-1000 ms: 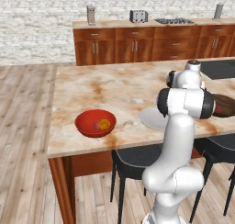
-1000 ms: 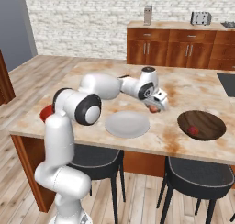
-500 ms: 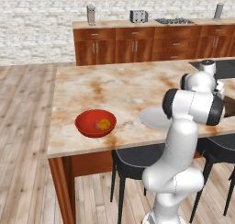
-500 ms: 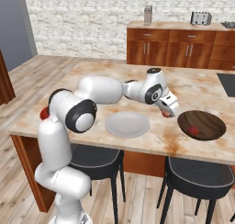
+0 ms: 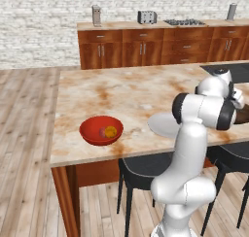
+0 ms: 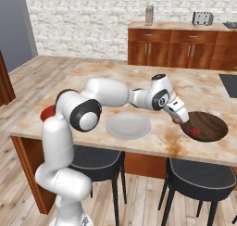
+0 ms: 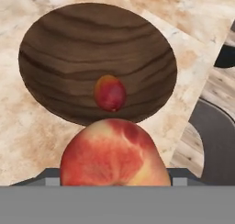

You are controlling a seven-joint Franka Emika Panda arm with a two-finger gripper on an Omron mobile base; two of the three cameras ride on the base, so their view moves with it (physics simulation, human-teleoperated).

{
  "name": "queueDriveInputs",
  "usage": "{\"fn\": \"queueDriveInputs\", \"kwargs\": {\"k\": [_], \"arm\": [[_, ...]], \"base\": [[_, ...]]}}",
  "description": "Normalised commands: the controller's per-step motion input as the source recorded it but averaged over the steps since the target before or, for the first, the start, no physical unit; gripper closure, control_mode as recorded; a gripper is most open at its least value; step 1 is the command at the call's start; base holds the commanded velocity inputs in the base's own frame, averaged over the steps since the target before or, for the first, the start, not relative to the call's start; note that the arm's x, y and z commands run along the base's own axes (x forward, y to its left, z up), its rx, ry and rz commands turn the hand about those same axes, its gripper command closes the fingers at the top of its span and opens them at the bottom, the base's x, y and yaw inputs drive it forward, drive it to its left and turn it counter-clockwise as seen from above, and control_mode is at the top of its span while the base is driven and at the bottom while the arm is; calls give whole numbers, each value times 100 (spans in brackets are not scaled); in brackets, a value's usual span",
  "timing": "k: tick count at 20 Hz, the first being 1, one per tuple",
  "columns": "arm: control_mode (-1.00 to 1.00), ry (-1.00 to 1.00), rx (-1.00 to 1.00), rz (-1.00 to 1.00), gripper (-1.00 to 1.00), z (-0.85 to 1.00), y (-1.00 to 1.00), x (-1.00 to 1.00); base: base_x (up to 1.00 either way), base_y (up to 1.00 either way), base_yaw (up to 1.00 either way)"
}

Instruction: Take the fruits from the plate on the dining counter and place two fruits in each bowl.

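Observation:
My gripper (image 6: 178,118) is shut on a reddish fruit (image 6: 176,121), held at the left rim of the dark brown bowl (image 6: 208,125). In the hand view that fruit (image 7: 114,155) looms large and hides the fingertips, just short of the brown bowl (image 7: 69,44). A smaller reddish fruit (image 7: 110,92) lies inside that bowl. The pale plate (image 6: 128,125) sits bare on the dining counter (image 6: 92,81). Far to the left, the glossy red bowl (image 5: 92,129) holds an orange-yellow fruit (image 5: 111,131) and a reddish one (image 5: 103,132).
Black stools (image 6: 203,176) stand tucked under the counter's near edge. A dark cooktop (image 6: 230,84) sits at the island's far right. The wall counter behind carries a toaster (image 5: 147,17). My own arm hides part of the plate (image 5: 163,125) in the left base view.
The gripper has carried the reddish fruit to the right, from above the plate's far side to the rim of the brown bowl. Nothing else has moved.

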Motion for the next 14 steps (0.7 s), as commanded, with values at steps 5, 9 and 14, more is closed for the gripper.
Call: {"fn": "queueDriveInputs", "kwargs": {"k": [5, 9, 14], "arm": [[-100, 15, 6, 0, 100, 2, -46, 31], [-100, 4, 8, 0, 100, -9, -45, 45], [-100, 0, 3, 0, 100, -32, -35, 46]], "base": [[0, 0, 0], [0, 0, 0], [0, 0, 0]]}}
